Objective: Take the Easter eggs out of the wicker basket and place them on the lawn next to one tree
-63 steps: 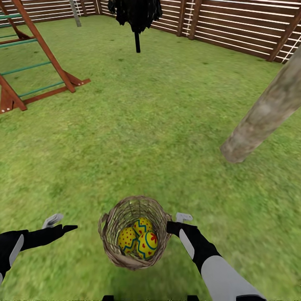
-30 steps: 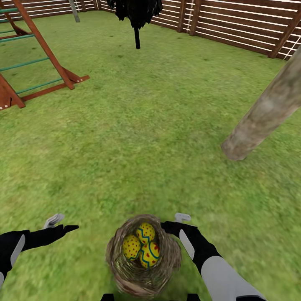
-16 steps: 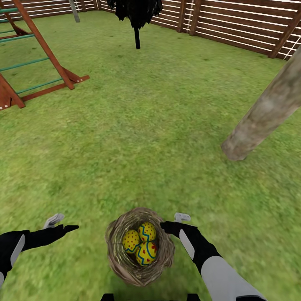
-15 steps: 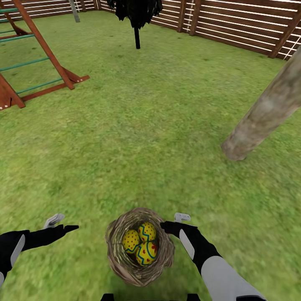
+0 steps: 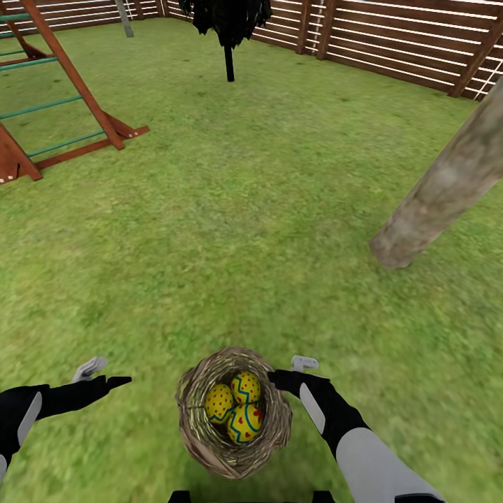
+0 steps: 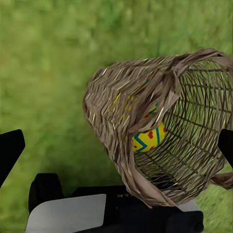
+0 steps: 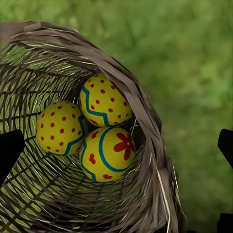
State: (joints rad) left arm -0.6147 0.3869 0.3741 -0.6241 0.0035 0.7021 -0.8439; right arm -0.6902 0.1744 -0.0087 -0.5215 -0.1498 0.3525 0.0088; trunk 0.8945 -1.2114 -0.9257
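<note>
flanking basket [image 5: 234,412]: play tower [image 5: 52,105], trunk [image 5: 440,192]

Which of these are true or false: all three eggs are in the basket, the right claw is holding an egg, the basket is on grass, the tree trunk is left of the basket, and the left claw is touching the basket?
1. All three Easter eggs lie in the wicker basket. True.
2. The right claw holds an egg. False: it is beside the basket's rim, empty.
3. The basket sits on the lawn. True.
4. The tree trunk stands left of the basket. False: it is ahead to the right.
5. The left claw touches the basket. False: grass separates them.
</note>
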